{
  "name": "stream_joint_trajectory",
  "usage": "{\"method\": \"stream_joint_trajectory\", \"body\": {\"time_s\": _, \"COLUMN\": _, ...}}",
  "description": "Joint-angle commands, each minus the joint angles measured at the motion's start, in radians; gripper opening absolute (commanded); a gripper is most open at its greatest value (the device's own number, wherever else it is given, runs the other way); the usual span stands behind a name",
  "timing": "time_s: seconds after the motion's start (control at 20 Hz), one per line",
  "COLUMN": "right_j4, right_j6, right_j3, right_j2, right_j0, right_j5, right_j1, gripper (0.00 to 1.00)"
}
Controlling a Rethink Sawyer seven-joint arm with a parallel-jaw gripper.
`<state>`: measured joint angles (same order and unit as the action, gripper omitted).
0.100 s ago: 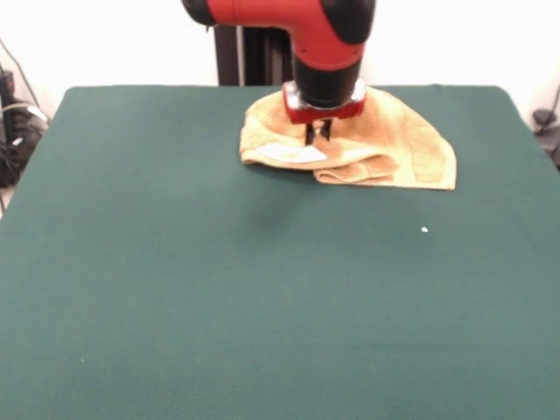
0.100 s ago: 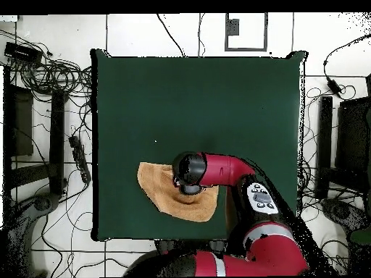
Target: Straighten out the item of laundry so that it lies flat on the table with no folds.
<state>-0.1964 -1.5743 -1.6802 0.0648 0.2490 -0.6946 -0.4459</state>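
Observation:
The item of laundry [image 1: 402,140], an orange-tan towel, lies crumpled at the far side of the green table [image 1: 219,289]. Its near edge is folded over into a thick roll, and white labels [image 1: 293,154] show at its left hem. My gripper [image 1: 318,136] points down at a slant onto the towel's left-centre. Its dark fingers stand close together with their tips in the cloth, pinching a small ridge. In the overhead view the towel [image 2: 163,192] sits near the table's [image 2: 203,94] bottom-left edge. There the arm's head covers the gripper and the towel's middle.
A tiny white speck [image 1: 424,230] lies on the cloth in front of the towel. The towel's right corner is well short of the table's right edge in the front view. Cables and black equipment [image 2: 51,123] crowd the floor around the table.

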Motion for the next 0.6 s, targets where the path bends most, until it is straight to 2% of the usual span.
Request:
{"method": "stream_joint_trajectory", "body": {"time_s": 0.05, "right_j4": -0.066, "right_j6": 0.093, "right_j3": 0.140, "right_j2": 0.121, "right_j0": 0.007, "right_j5": -0.024, "right_j1": 0.028, "gripper": 0.00}}
{"method": "stream_joint_trajectory", "body": {"time_s": 0.6, "right_j4": -0.115, "right_j6": 0.097, "right_j3": 0.145, "right_j2": 0.145, "right_j0": 0.033, "right_j5": -0.022, "right_j1": 0.034, "gripper": 0.00}}
